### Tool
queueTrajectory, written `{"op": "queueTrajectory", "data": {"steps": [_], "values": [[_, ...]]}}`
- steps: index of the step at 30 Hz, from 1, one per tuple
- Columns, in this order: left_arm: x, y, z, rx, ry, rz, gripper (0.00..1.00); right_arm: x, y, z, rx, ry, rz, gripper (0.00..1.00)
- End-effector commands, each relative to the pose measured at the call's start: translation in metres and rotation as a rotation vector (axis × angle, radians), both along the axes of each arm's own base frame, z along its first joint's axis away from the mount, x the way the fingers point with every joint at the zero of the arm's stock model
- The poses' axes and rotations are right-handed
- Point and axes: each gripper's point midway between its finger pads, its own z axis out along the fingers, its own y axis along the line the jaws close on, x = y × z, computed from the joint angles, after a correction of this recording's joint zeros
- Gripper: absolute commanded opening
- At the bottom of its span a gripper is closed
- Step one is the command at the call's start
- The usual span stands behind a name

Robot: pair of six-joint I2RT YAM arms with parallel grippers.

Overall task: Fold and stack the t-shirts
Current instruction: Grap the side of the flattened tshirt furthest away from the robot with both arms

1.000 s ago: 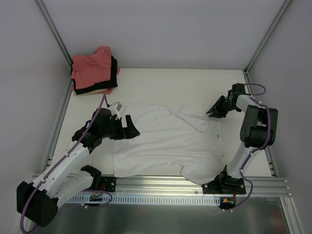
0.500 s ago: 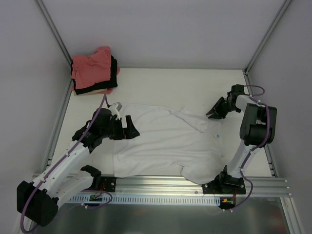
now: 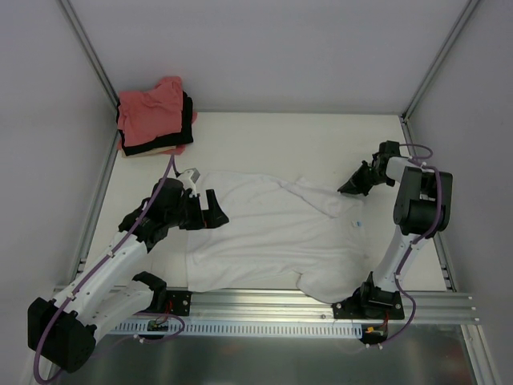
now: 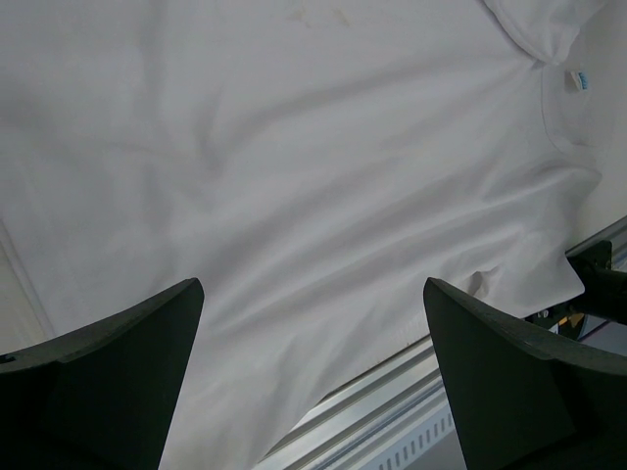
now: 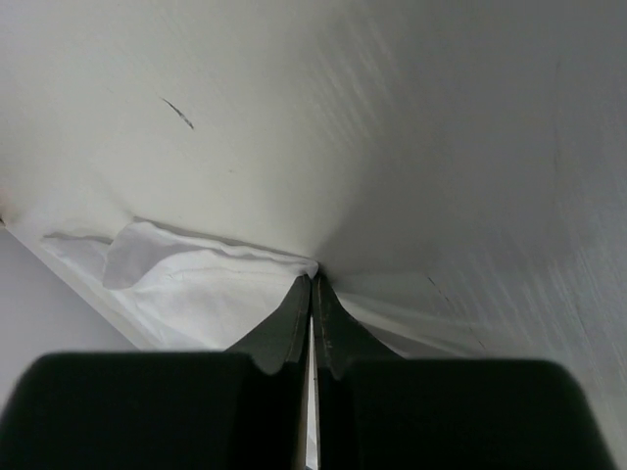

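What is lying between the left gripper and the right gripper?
Only the white t-shirt, spread from the open left gripper to the right gripper, which pinches its edge. The top external view shows this.

Open table [image 3: 288,144] behind the white shirt [image 3: 272,233] (stack [image 3: 155,116] fills far-left corner).

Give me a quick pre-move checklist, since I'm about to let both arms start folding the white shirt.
1. Left gripper open: ok, jaws wide apart over the white t-shirt.
2. Right gripper holding cloth: ok; it is shut on the shirt's edge, and the pinch is visible.
3. Shirt lying flat: not ok; it is wrinkled, with cloth folded over near the right gripper.
4. Neck label in view: ok.
5. Folded stack clear of both arms: ok, in the far left corner.
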Motion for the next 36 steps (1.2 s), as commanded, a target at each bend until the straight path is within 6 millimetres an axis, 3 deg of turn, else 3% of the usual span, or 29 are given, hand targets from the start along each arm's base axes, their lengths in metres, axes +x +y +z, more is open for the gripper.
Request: {"op": "queueTrajectory", "data": {"steps": [1,6,15,16,18,21,22,23,24,25,26,28,29,31,32,33,35,36], "values": [[0.001,0.001,0.007,0.013,-0.033,-0.01,0.99,0.015,0.0,-0.006,-0.006,-0.026,-0.011,0.0],[0.002,0.001,0.002,0.023,-0.025,-0.009,0.99,0.035,0.0,0.003,0.01,-0.067,-0.029,0.01],[0.015,-0.002,-0.001,0.031,-0.041,0.002,0.99,0.123,-0.001,0.059,0.081,-0.275,-0.076,0.01],[0.018,-0.001,-0.002,0.036,-0.045,0.01,0.99,0.129,-0.001,0.053,0.093,-0.262,-0.087,0.01],[0.025,-0.002,-0.006,0.047,-0.044,0.016,0.98,0.148,-0.001,0.063,0.106,-0.302,-0.092,0.01],[0.039,-0.008,-0.01,0.053,-0.034,0.022,0.99,0.171,-0.002,0.064,0.135,-0.333,-0.109,0.01],[0.045,-0.011,-0.006,0.047,-0.041,0.019,0.99,0.176,-0.003,0.062,0.139,-0.333,-0.117,0.01],[0.05,-0.014,-0.014,0.061,-0.014,0.02,0.99,0.18,-0.002,0.05,0.157,-0.309,-0.127,0.0],[0.055,-0.017,-0.013,0.056,-0.018,0.02,0.99,0.191,-0.002,0.057,0.165,-0.339,-0.128,0.01],[0.064,-0.02,-0.007,0.05,-0.03,0.024,0.99,0.195,-0.002,0.054,0.176,-0.337,-0.134,0.01],[0.071,-0.022,-0.015,0.063,-0.01,0.029,0.99,0.198,0.0,0.043,0.199,-0.313,-0.146,0.01],[0.093,-0.027,-0.005,0.056,-0.051,0.055,0.99,0.209,0.001,0.043,0.223,-0.337,-0.153,0.0],[0.105,-0.026,-0.012,0.082,-0.053,0.071,0.99,0.213,0.003,0.038,0.25,-0.336,-0.166,0.01],[0.136,-0.026,0.005,0.087,-0.133,0.116,0.99,0.217,0.006,0.034,0.279,-0.339,-0.172,0.01],[0.151,-0.021,-0.004,0.135,-0.143,0.136,0.99,0.217,0.009,0.033,0.293,-0.338,-0.171,0.01],[0.169,-0.021,0.01,0.144,-0.196,0.158,0.99,0.22,0.01,0.033,0.305,-0.344,-0.178,0.0],[0.203,-0.006,0.003,0.242,-0.257,0.21,0.99,0.221,0.013,0.034,0.318,-0.348,-0.175,0.01],[0.221,-0.003,0.016,0.253,-0.3,0.227,0.99,0.222,0.015,0.035,0.327,-0.355,-0.177,0.0]]}}
